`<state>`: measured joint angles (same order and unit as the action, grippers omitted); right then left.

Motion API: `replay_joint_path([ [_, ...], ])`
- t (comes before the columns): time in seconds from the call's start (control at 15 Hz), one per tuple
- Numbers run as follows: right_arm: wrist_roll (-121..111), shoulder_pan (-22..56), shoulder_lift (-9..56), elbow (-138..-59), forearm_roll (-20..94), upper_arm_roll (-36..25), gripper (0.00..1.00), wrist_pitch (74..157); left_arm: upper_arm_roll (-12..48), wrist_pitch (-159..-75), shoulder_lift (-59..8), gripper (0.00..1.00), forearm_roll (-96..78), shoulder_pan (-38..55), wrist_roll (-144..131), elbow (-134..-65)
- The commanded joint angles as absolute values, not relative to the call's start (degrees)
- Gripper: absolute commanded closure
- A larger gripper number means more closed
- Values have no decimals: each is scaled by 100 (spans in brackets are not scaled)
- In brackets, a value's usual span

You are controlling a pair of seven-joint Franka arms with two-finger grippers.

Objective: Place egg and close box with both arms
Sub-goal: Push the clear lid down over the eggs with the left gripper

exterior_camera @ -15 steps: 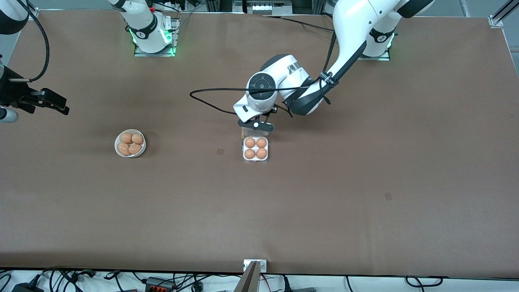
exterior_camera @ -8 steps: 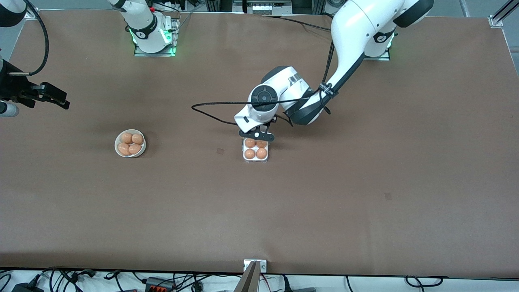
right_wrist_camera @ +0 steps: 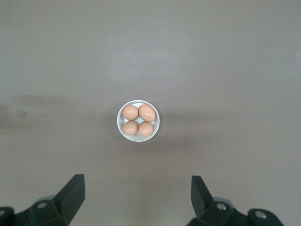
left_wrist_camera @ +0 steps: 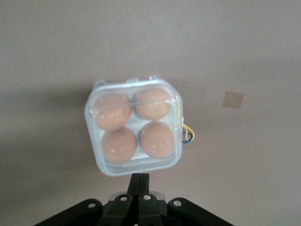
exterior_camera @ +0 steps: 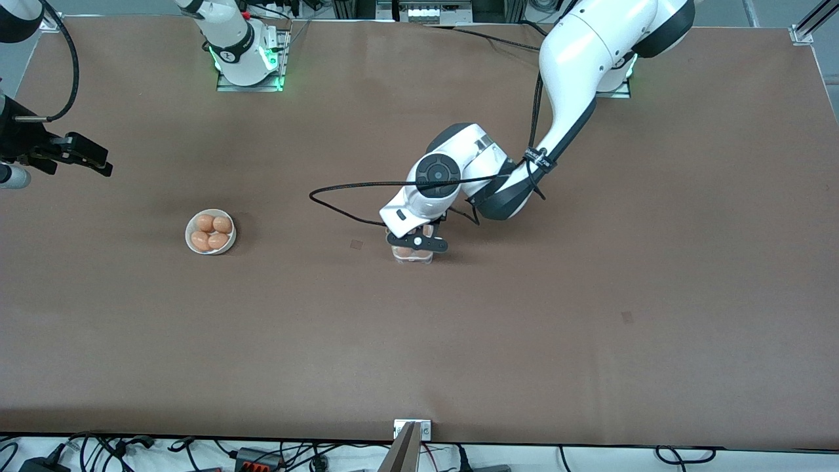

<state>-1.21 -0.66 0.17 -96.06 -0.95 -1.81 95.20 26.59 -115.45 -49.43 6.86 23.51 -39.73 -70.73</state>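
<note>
The box (left_wrist_camera: 134,127) is a small clear-plastic carton with several brown eggs in its cells. Its transparent lid lies down over them in the left wrist view. In the front view only its near edge (exterior_camera: 413,259) shows under the left hand. My left gripper (exterior_camera: 417,244) is shut and empty, with its fingertips (left_wrist_camera: 139,176) at the edge of the lid. My right gripper (exterior_camera: 92,164) waits open and empty at the right arm's end of the table. In its wrist view (right_wrist_camera: 138,181) it is high over the bowl.
A round white bowl (exterior_camera: 189,236) with several brown eggs sits toward the right arm's end of the table, also seen in the right wrist view (right_wrist_camera: 118,121). A small yellow and blue loop (left_wrist_camera: 188,133) sticks out from the box's side. A black cable (exterior_camera: 341,187) loops from the left wrist.
My left gripper has moved toward the front camera, from the box's hinge side to over the box. The lid has come down over the eggs. The right arm has barely moved.
</note>
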Motion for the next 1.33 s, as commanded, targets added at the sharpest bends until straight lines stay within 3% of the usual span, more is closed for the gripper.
replay_joint_path([
  [0.0,-149,-26,-44,-9598,-132,-220,0,9554,2619,-11461,-5045,100,835,2400,-3894,-6812],
  [0.13,-158,-26,-35,-9589,-132,-220,0,9615,2470,-11487,-5045,100,844,2408,-3876,-6812],
  [0.4,-211,-44,-35,-9589,-132,-220,0,9598,2250,-12391,-5264,100,852,2479,-3885,-6891],
  [1.27,-194,-9,-44,-9589,-158,-185,0,9589,1925,-12876,-5450,100,888,2681,-3894,-6838],
])
